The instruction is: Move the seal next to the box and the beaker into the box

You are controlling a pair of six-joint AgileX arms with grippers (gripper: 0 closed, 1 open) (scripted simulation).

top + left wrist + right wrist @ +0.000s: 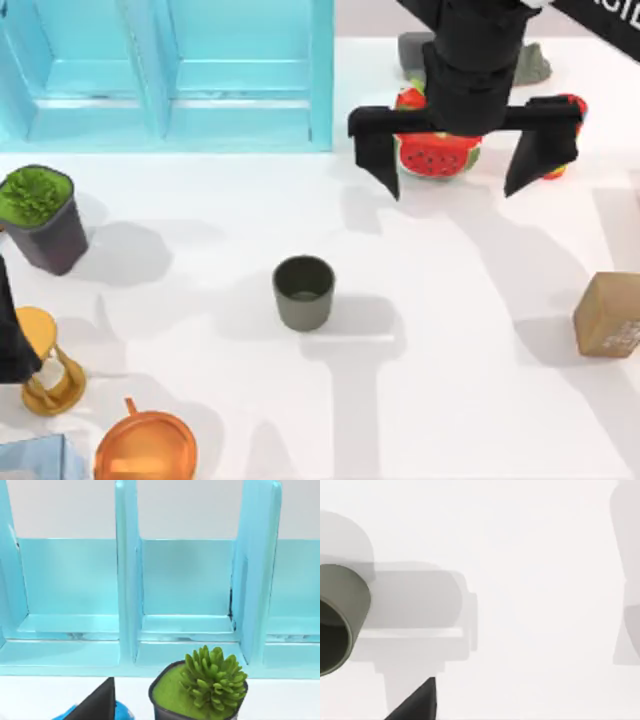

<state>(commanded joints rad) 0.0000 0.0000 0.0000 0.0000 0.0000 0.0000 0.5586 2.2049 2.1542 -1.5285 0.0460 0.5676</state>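
Observation:
The beaker [303, 292] is a small dark grey-green cup standing upright near the middle of the table; it is also at the edge of the right wrist view [337, 615]. The seal [610, 315], a tan cube-like block, rests at the right edge. The light blue box [170, 75] with open compartments fills the back left, and its dividers face the left wrist camera [185, 580]. My right gripper [452, 188] hangs open above the table, behind and to the right of the beaker, holding nothing. My left arm [10, 335] sits at the left edge.
A dark pot with a green plant [40, 215] stands in front of the box, left. A golden hourglass [50, 365], an orange round object [145, 450] and a pale blue object [35, 460] crowd the front left. A watermelon slice [435, 150] and a grey object [415, 50] lie under the right arm.

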